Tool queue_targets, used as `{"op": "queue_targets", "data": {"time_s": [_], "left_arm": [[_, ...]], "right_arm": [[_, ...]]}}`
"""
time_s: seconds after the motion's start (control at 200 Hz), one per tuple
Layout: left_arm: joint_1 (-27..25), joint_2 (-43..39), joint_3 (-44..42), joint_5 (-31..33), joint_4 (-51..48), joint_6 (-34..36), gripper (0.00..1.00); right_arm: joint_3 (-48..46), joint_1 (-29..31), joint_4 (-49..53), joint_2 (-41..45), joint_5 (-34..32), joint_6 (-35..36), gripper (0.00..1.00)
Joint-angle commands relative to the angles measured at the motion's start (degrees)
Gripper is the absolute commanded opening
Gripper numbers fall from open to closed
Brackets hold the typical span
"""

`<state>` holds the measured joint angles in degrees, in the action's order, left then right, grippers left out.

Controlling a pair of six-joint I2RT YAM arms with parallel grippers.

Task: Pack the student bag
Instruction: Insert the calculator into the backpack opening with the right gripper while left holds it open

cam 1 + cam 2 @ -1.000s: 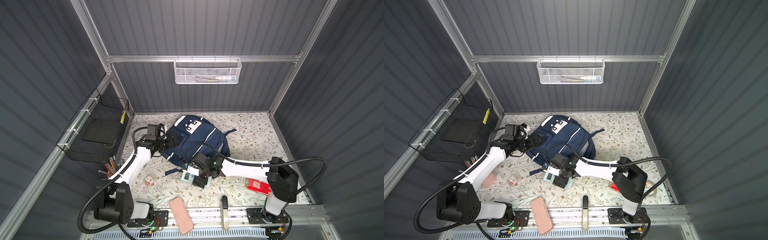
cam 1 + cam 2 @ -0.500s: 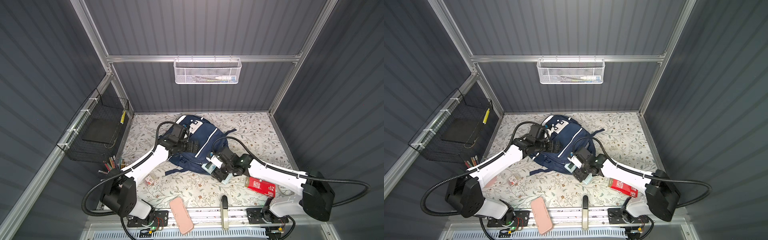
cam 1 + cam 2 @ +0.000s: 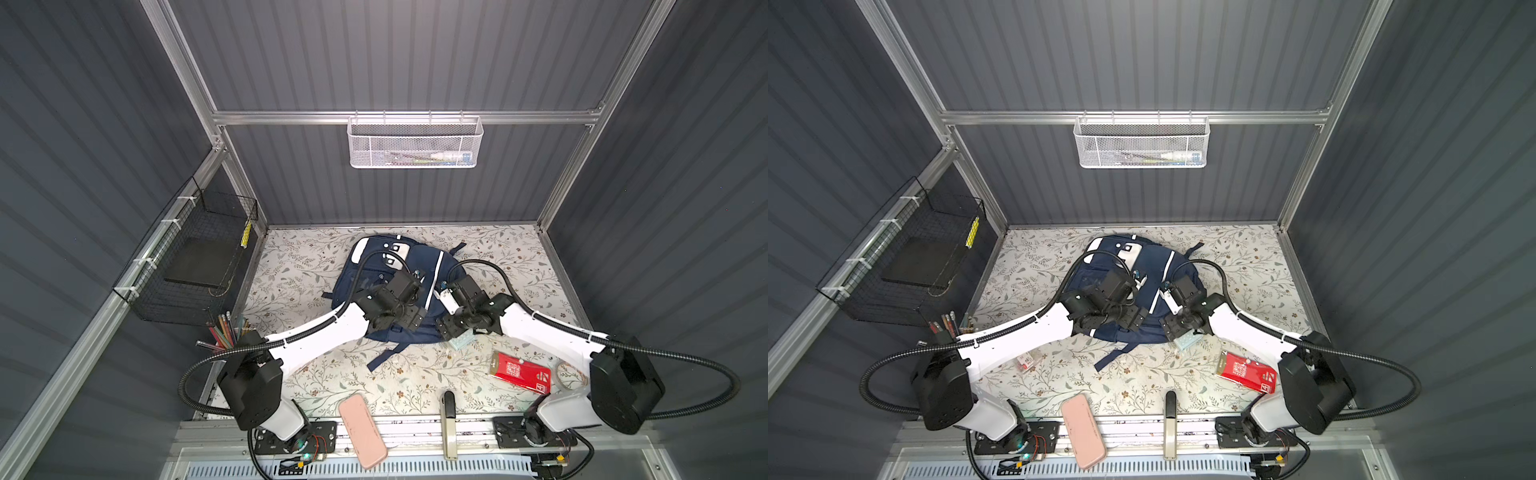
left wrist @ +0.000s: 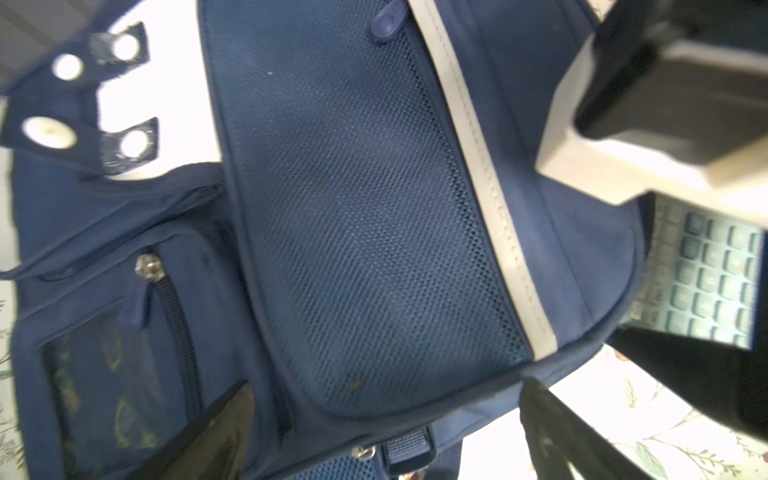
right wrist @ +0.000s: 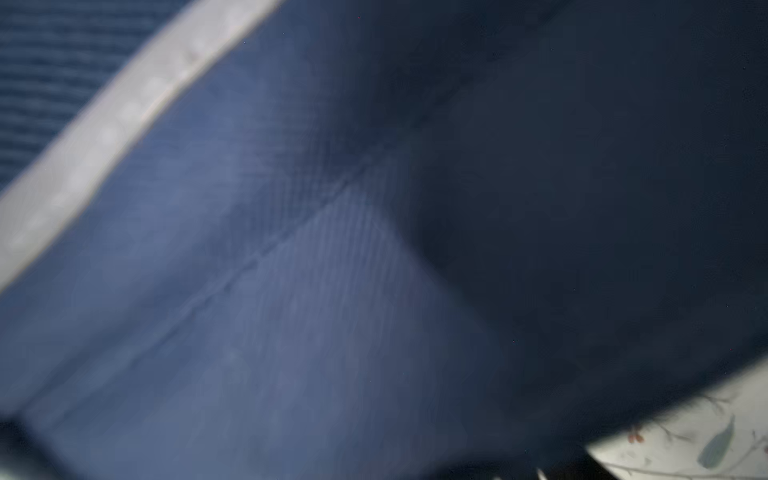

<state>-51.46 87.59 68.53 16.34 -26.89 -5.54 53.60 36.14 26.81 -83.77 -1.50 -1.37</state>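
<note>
Slightly left of mid-frame, the left fingers (image 4: 216, 432) hang spread wide and empty over the mesh front pocket of the student bag (image 3: 419, 257). The bag lies flat at the centre of the floral tabletop (image 3: 299, 266). Just right of it, at the bag's lower right edge, the right fingers (image 3: 448, 328) clamp a light blue calculator (image 3: 462, 343).
</note>
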Motion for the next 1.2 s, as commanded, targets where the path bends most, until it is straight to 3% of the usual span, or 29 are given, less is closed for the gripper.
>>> {"op": "queue_targets", "data": {"time_s": [0.0,0.07,0.195,0.27,0.45,0.56,0.62,0.66,0.71,0.765,0.916,1.056,1.196], "left_arm": [[-1.45,-4.43,-1.59,2.95,-0.86,0.34,1.00],[-3.93,-5.44,-3.09,7.32,-0.42,0.65,1.00],[-6.92,-5.34,-8.37,8.27,6.13,3.38,1.00],[-9.18,-3.62,-9.84,12.38,8.88,5.79,1.00],[-9.47,4.44,-7.09,22.10,10.12,9.01,1.00],[-9.45,5.99,-6.26,23.03,13.55,9.73,0.99],[-9.45,5.35,-5.93,22.08,14.44,8.95,0.89],[-9.47,4.31,-6.51,20.44,15.96,8.73,0.75],[-9.37,3.36,-7.20,18.93,18.12,8.59,0.45],[-9.38,3.43,-6.26,18.00,17.61,8.58,0.00],[-8.21,0.54,-5.60,19.73,14.15,3.57,0.00],[1.28,-7.24,-6.03,3.21,11.33,-7.64,0.00],[2.19,-11.04,-6.01,-1.27,11.56,-5.04,0.00]], "right_arm": [[4.62,-0.28,-4.06,-1.62,1.60,-2.14,0.82],[5.19,-0.24,-4.22,-1.64,2.68,-2.58,0.82],[4.76,-0.25,-5.85,-0.71,3.41,-3.38,0.82],[4.41,-0.28,-5.54,0.16,2.76,-3.38,0.82],[2.51,-0.24,-5.71,2.91,3.51,-3.14,0.81],[2.11,-0.02,-4.83,3.25,4.29,-3.38,0.81],[1.14,0.01,-5.05,3.75,3.96,-3.53,0.82],[0.57,0.04,-5.18,4.15,3.73,-3.53,0.81],[0.08,-0.01,-5.47,4.53,4.13,-3.63,0.82],[-0.33,0.05,-6.17,4.87,5.03,-3.89,0.82],[0.34,-0.38,-4.88,4.84,2.38,-5.20,0.82],[0.54,-1.45,-4.84,5.26,-0.34,-7.74,0.82],[3.26,-1.51,-2.65,3.05,0.05,-9.67,0.83]]}}
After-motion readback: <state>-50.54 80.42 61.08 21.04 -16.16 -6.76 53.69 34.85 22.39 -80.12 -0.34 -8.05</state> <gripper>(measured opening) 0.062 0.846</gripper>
